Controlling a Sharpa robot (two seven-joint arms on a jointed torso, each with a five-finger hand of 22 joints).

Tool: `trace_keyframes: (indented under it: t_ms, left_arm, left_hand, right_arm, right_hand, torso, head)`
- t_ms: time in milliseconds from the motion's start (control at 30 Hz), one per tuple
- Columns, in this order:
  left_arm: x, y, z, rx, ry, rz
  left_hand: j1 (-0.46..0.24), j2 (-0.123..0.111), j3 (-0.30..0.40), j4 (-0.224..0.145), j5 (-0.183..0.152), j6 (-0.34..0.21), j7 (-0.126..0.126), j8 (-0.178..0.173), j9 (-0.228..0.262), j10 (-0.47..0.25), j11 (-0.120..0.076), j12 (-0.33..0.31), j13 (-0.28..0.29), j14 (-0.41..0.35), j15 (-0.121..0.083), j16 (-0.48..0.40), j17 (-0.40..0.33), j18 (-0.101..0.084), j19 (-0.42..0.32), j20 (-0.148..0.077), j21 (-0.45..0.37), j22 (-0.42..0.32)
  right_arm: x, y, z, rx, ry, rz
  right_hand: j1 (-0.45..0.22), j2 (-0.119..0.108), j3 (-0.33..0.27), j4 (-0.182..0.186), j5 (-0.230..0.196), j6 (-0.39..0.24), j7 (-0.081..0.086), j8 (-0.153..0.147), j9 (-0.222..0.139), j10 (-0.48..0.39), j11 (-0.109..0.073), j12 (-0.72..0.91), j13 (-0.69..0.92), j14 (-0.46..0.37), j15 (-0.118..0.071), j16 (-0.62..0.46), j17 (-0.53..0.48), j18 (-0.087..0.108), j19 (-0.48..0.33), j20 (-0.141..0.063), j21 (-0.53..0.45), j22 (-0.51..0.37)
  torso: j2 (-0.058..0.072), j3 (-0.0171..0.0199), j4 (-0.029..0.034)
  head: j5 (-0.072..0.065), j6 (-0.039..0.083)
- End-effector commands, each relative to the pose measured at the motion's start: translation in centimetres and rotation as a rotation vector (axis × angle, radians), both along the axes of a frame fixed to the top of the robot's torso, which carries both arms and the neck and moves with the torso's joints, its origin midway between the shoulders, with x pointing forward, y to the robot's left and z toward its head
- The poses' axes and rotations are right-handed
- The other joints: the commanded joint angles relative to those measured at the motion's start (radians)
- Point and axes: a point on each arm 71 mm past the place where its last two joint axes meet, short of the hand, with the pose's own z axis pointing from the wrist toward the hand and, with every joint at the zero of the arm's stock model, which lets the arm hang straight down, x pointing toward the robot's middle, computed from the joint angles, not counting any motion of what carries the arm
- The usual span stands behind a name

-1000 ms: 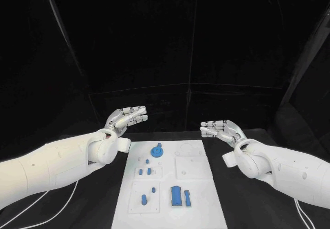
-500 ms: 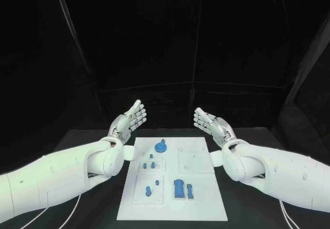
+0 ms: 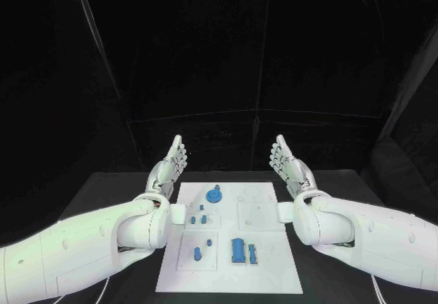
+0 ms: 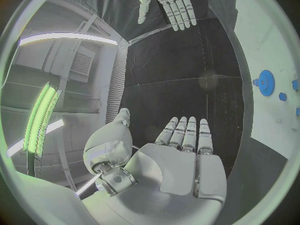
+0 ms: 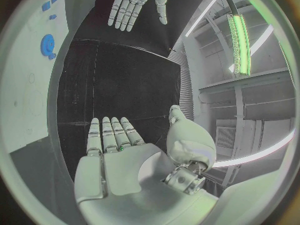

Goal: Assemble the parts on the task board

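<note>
The white task board (image 3: pixel 268 272) lies in the middle of the black table. On it a blue gear (image 3: pixel 214 194) sits at the far end, small blue pegs (image 3: pixel 198 220) at the left middle, and a blue block (image 3: pixel 238 251) with a thin blue piece (image 3: pixel 253 254) near the front. Another blue peg (image 3: pixel 197 254) stands front left. My left hand (image 3: pixel 169 163) is raised flat beyond the board's far left corner, fingers straight, holding nothing. My right hand (image 3: pixel 287 161) mirrors it at the far right corner, empty too. The gear (image 4: pixel 264 80) and board (image 4: pixel 265 30) show in the left wrist view, the gear (image 5: pixel 48 44) in the right.
Black table surface (image 3: pixel 119 190) surrounds the board on both sides. A dark curtain (image 3: pixel 219 76) closes off the back. My white forearms (image 3: pixel 91 244) flank the board's long edges.
Both hands have turned edge-on, palms facing each other, with fingers straightened upward. The arms have drawn closer to the board's sides. The parts have not moved.
</note>
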Motion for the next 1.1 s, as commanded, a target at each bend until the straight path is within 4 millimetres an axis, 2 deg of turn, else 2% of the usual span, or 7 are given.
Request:
trace_keyframes:
  t_ms: [33, 700, 733, 800, 867, 900, 1100]
  left_arm:
    - [0.04, 0.25, 0.31, 0.046, -0.023, 0.040]
    - [0.04, 0.25, 0.31, 0.046, -0.023, 0.040]
    - [0.04, 0.25, 0.31, 0.046, -0.023, 0.040]
    - [0.04, 0.25, 0.31, 0.046, -0.023, 0.040]
    - [0.04, 0.25, 0.31, 0.046, -0.023, 0.040]
    - [0.04, 0.25, 0.31, 0.046, -0.023, 0.040]
    - [0.04, 0.25, 0.31, 0.046, -0.023, 0.040]
  left_hand:
    - [-0.106, 0.000, -0.012, 0.001, -0.004, -0.077, -0.003, -0.004, -0.001, -0.077, -0.006, -0.007, -0.001, -0.076, -0.003, -0.007, -0.002, -0.022, -0.061, -0.025, -0.004, -0.022]
    - [-0.231, 0.000, -0.012, 0.001, -0.004, -0.167, -0.003, -0.004, -0.001, -0.169, -0.006, -0.007, -0.001, -0.164, -0.003, -0.007, -0.002, -0.022, -0.191, -0.025, -0.004, -0.022]
    - [-0.235, 0.000, -0.012, 0.001, -0.004, -0.167, -0.003, -0.004, -0.001, -0.170, -0.006, -0.007, -0.001, -0.165, -0.003, -0.007, -0.002, -0.022, -0.191, -0.025, -0.004, -0.022]
    - [-0.241, 0.000, -0.012, 0.001, -0.004, -0.240, -0.003, -0.004, -0.001, -0.242, -0.006, -0.007, -0.001, -0.237, -0.003, -0.007, -0.002, -0.022, -0.191, -0.025, -0.004, -0.022]
    - [-0.245, 0.000, -0.012, 0.001, -0.004, -0.240, -0.003, -0.004, -0.001, -0.242, -0.006, -0.007, -0.001, -0.237, -0.003, -0.007, -0.002, -0.022, -0.191, -0.025, -0.004, -0.022]
    - [-0.333, 0.000, -0.012, 0.001, -0.004, -0.240, -0.003, -0.004, -0.001, -0.242, -0.006, -0.007, -0.001, -0.237, -0.003, -0.007, -0.002, -0.022, -0.191, -0.025, -0.004, -0.022]
    - [-0.333, 0.000, -0.012, 0.001, -0.004, -0.240, -0.003, -0.004, -0.001, -0.242, -0.006, -0.007, -0.001, -0.237, -0.003, -0.007, -0.002, -0.022, -0.191, -0.025, -0.004, -0.022]
  right_arm:
    - [0.01, -0.24, 0.21, -0.001, -0.011, -0.042]
    - [0.01, -0.24, 0.21, -0.001, -0.011, -0.042]
    - [0.01, -0.24, 0.21, -0.001, -0.011, -0.042]
    - [0.01, -0.24, 0.21, -0.001, -0.011, -0.042]
    - [0.01, -0.24, 0.21, -0.001, -0.011, -0.042]
    - [0.01, -0.24, 0.21, -0.001, -0.011, -0.042]
    - [0.01, -0.24, 0.21, -0.001, -0.011, -0.042]
  right_hand:
    - [-0.120, 0.000, 0.012, -0.001, -0.006, -0.075, -0.005, -0.004, -0.002, -0.081, -0.005, -0.006, -0.001, -0.084, -0.002, -0.005, -0.002, -0.030, -0.072, -0.021, -0.007, -0.042]
    - [-0.260, 0.000, 0.012, -0.001, -0.006, -0.162, -0.005, -0.004, -0.002, -0.177, -0.005, -0.006, -0.001, -0.180, -0.002, -0.005, -0.002, -0.030, -0.156, -0.021, -0.007, -0.042]
    - [-0.270, 0.000, 0.012, -0.001, -0.006, -0.235, -0.005, -0.004, -0.002, -0.185, -0.005, -0.006, -0.001, -0.187, -0.002, -0.005, -0.002, -0.030, -0.226, -0.021, -0.007, -0.042]
    - [-0.375, 0.000, 0.012, -0.001, -0.006, -0.235, -0.005, -0.004, -0.002, -0.257, -0.005, -0.006, -0.001, -0.262, -0.002, -0.005, -0.002, -0.030, -0.226, -0.021, -0.007, -0.042]
    - [-0.375, 0.000, 0.012, -0.001, -0.006, -0.235, -0.005, -0.004, -0.002, -0.257, -0.005, -0.006, -0.001, -0.262, -0.002, -0.005, -0.002, -0.030, -0.226, -0.021, -0.007, -0.042]
    - [-0.375, 0.000, 0.012, -0.001, -0.006, -0.235, -0.005, -0.004, -0.002, -0.257, -0.005, -0.006, -0.001, -0.262, -0.002, -0.005, -0.002, -0.030, -0.226, -0.021, -0.007, -0.042]
    - [-0.375, 0.000, 0.012, -0.001, -0.006, -0.235, -0.005, -0.004, -0.002, -0.257, -0.005, -0.006, -0.001, -0.262, -0.002, -0.005, -0.002, -0.030, -0.226, -0.021, -0.007, -0.042]
  torso:
    - [0.000, 0.0000, 0.0002]
    - [0.000, 0.0000, 0.0002]
    - [0.000, 0.0000, 0.0002]
    - [0.000, 0.0000, 0.0002]
    - [0.000, 0.0000, 0.0002]
    - [0.000, 0.0000, 0.0002]
    - [0.000, 0.0000, 0.0002]
  head:
    - [0.000, 0.000]
    - [0.000, 0.000]
    - [0.000, 0.000]
    - [0.000, 0.000]
    - [0.000, 0.000]
    - [0.000, 0.000]
    - [0.000, 0.000]
